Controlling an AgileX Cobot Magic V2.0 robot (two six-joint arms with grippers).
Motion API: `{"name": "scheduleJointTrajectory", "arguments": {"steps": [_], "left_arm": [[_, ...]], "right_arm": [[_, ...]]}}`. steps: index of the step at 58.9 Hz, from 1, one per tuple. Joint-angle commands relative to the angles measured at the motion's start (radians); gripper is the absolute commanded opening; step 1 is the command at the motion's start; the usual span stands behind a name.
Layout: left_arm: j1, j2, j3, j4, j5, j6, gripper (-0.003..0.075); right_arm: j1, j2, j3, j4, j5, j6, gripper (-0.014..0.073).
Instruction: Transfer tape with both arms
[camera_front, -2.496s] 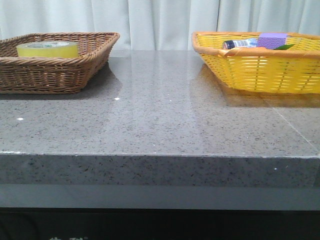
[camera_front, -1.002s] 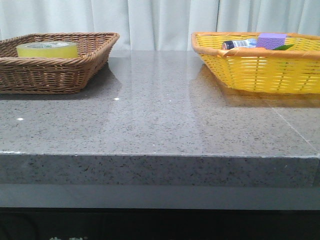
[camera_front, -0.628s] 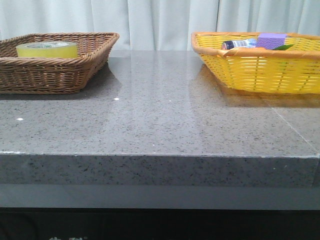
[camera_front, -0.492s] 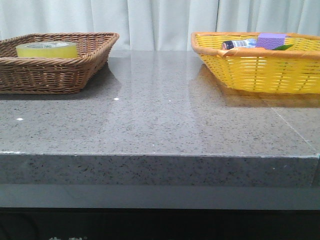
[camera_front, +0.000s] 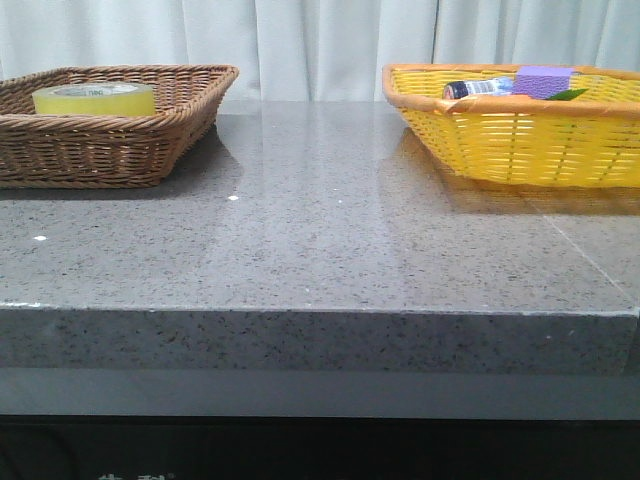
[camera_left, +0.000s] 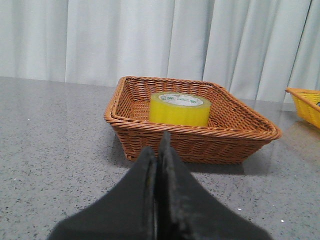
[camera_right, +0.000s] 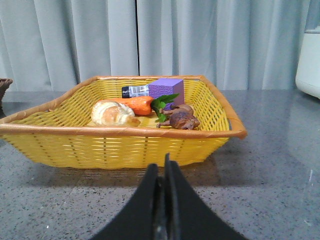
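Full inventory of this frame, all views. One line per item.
tape: 1, translucent yellow, lying flat in the brown basket
brown basket: 1, brown wicker, table's left side
yellow basket: 1, yellow woven, table's right side
purple block: 1, purple, in the yellow basket
carrot: 1, orange with green leaves, in the yellow basket
bread roll: 1, tan, in the yellow basket
bottle: 1, dark cap, lying in the yellow basket
brown lump: 1, brown, in the yellow basket, unidentifiable
table: 1, grey speckled
curtain: white, behind table
left gripper: black, shut, empty
right gripper: black, shut, empty
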Motion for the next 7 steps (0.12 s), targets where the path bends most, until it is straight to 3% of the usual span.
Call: {"name": "scheduleJointTrajectory", "arguments": {"steps": [1,7], "left_arm": [[-0.006,-0.017,0.041,-0.007,-0.080,0.001,-0.0020],[-0.006,-0.017,0.041,-0.007,-0.080,0.001,-0.0020]], "right_arm": [[-0.007,-0.026,-0.026,-0.011,-0.077,0.004,-0.0069],[-0.007,-0.026,-0.026,-0.011,-0.077,0.004,-0.0069]]}}
